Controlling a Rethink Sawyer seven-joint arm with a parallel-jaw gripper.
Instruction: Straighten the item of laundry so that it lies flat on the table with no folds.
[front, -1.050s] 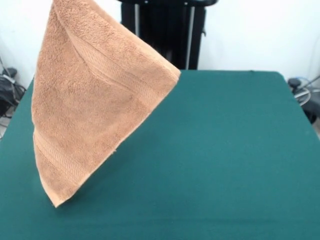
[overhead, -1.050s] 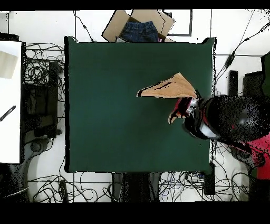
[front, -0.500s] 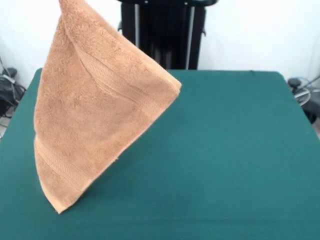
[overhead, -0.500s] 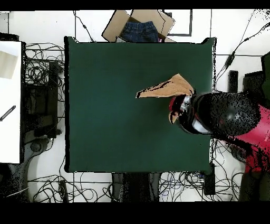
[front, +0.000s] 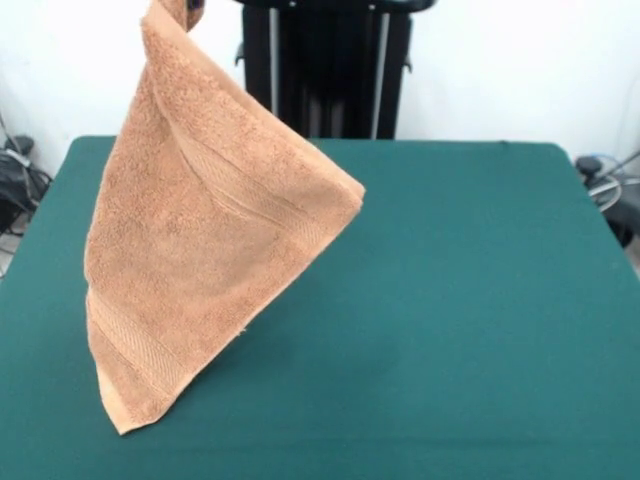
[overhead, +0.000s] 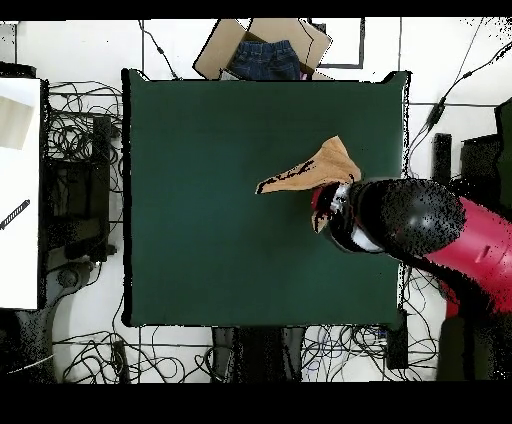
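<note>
The item of laundry (front: 200, 240), an orange-tan towel with woven border bands, hangs by one corner over the left part of the green table (front: 450, 300). It drapes as a pointed shape. Its lowest corner reaches down near the table's front edge, and I cannot tell whether it touches. My gripper (front: 187, 10) shows only at the top edge, shut on the towel's top corner. From overhead the towel (overhead: 310, 172) sticks out from under the red and black arm (overhead: 400, 225), which hides the gripper, near the right side of the table (overhead: 200, 200).
A cardboard box with blue jeans (overhead: 265, 55) lies past the table's top edge in the overhead view. A white surface (overhead: 20, 190) stands at the left, and cables (overhead: 85, 130) lie around the table on the floor.
The hanging towel has shifted to the right in the front view and sunk slightly, bringing the gripper tip into view. In the overhead view the arm has moved left, further over the table.
</note>
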